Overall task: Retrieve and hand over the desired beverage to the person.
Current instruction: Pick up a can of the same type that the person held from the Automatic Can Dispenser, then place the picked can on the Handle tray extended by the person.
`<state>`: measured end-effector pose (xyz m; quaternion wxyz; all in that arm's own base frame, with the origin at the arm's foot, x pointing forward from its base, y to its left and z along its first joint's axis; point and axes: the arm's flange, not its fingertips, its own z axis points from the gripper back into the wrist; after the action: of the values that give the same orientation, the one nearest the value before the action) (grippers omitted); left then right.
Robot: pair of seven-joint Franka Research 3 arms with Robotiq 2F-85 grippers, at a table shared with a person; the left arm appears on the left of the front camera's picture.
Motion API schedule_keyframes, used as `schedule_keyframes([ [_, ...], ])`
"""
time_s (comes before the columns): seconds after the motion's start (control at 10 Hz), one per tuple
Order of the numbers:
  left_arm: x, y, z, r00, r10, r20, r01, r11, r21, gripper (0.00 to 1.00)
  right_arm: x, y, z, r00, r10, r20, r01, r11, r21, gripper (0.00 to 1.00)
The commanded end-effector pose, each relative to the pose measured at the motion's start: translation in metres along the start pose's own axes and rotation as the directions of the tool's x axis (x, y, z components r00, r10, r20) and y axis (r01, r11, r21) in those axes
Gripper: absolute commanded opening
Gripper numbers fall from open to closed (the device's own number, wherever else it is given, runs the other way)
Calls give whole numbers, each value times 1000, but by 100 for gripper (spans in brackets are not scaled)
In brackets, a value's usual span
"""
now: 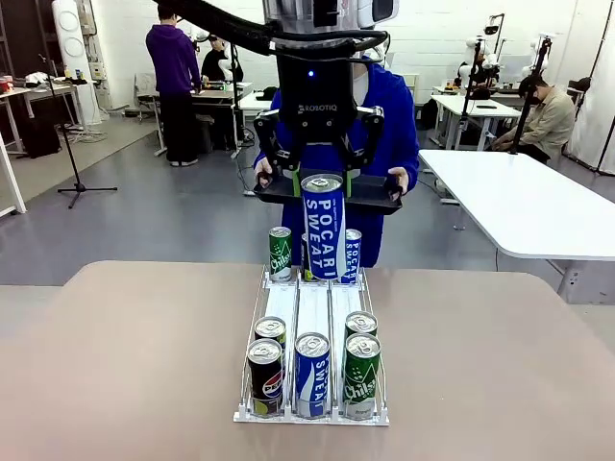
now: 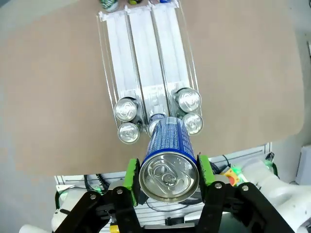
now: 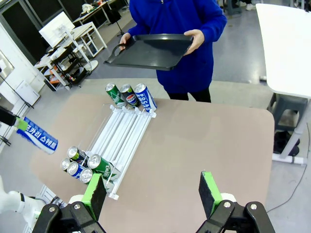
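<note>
Left gripper (image 2: 167,175) clamps the Pocari Sweat can (image 1: 324,226), long axis upright; the held-out tray (image 3: 150,51) lies straight ahead across the table (image 1: 96,365) (right gripper (image 3: 153,191) spread, empty).

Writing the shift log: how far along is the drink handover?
Done: the Pocari Sweat can is out of the rack. In hand: the left pincer grips it in the air. Left: carry it to the black tray the person holds out, then release.

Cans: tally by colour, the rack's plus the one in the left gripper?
Blue Pocari Sweat drink cans: 3
Black Pepsi drink cans: 3
Green drink cans, Chilsung where labels show: 3
Total: 9
</note>
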<state>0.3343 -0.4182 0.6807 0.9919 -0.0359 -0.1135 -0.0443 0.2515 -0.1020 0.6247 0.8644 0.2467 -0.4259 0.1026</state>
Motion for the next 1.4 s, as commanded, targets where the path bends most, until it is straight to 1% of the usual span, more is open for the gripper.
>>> schedule_keyframes([
  [0.0,14,-16,9,999,35,10,-36,999,40,40,-1,-1,-3,1000,-2,5,2,1000,22,100],
  [0.1,19,-14,4,999,30,10,-30,999,37,40,-1,-1,-3,1000,-2,5,2,1000,22,100],
  [0.2,9,-2,-3,1000,17,0,-17,1000,13,40,-1,-1,-3,1000,-2,5,2,1000,22,100],
  [1.3,9,-2,-3,1000,17,0,-17,1000,13,40,-1,-1,-3,1000,-2,5,2,1000,22,100],
])
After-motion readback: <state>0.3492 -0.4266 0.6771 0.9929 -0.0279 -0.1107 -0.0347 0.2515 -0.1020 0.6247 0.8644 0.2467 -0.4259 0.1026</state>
